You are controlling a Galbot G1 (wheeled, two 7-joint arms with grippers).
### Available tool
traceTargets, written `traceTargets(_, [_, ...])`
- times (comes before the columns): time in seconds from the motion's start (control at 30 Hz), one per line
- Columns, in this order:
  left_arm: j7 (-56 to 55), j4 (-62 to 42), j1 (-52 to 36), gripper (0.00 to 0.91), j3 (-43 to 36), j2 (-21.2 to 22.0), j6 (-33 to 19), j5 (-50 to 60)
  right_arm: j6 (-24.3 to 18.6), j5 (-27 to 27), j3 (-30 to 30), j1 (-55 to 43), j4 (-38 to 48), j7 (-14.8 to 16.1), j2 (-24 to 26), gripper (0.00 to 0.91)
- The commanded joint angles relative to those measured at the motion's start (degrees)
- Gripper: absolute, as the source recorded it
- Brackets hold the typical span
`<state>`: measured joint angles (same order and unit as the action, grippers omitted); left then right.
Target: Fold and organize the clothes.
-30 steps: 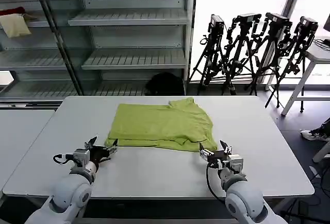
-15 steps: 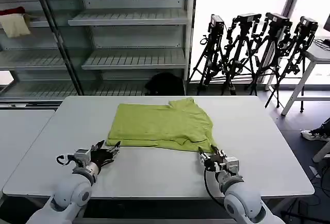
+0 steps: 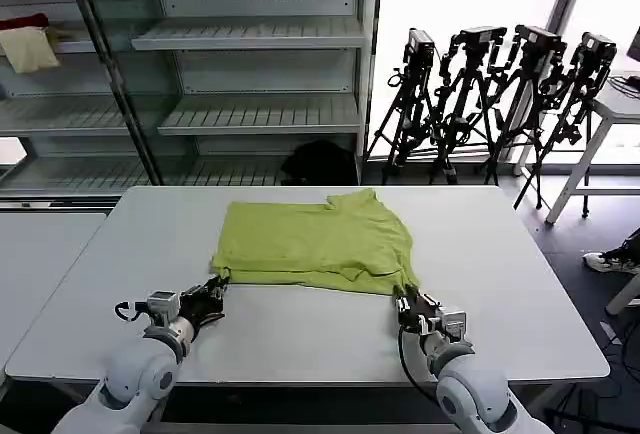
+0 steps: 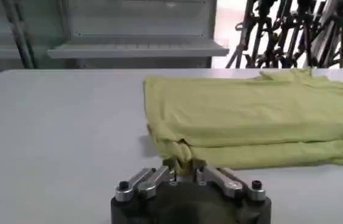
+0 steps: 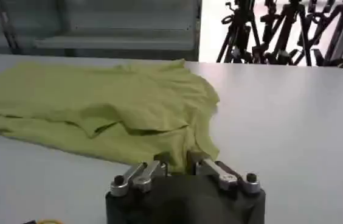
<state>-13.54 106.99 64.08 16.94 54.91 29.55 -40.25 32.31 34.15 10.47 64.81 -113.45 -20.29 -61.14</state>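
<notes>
The lime-green T-shirt (image 3: 315,244) lies folded in half on the white table (image 3: 500,254), its doubled edge toward me. My left gripper (image 3: 212,290) is shut on the shirt's near left corner (image 4: 182,155). My right gripper (image 3: 408,301) is shut on the near right corner (image 5: 177,155). In the left wrist view the T-shirt (image 4: 250,119) stretches away in two layers; in the right wrist view the T-shirt (image 5: 98,100) lies rumpled with a sleeve fold. Both corners are pinched between the fingers at table level.
Grey shelving (image 3: 250,64) stands behind the table, with a cream and red cloth (image 3: 28,44) on its upper left shelf. Black tripods (image 3: 500,94) lean at the back right. A second white table (image 3: 40,254) adjoins on the left. Bare tabletop lies along the near edge.
Both grippers moved down to the shirt's near corners and went from open to shut on the fabric.
</notes>
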Motion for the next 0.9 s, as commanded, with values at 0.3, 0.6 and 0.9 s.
traceTargets(0.3, [0.68, 0.2, -0.35, 0.0, -0.73, -1.23, -2.04, 2.2, 0.0, -0.1, 0.27, -0.3, -0.66, 0.0, 0.23, 0.0])
traceTargets(0.6, [-3.86, 4.43, 2.09, 0.0, -0.14, -4.42, -0.96, 1.75, 0.83, 0.99, 1.29, 0.97, -5.25, 0.08, 4.68, 0.0])
traceTargets(0.9, [-11.84, 15.39, 14.73, 0.0, 2.78, -6.06, 1.81, 4.95, 0.82, 2.28, 2.99, 12.38, -13.68, 0.58, 12.96, 0.0])
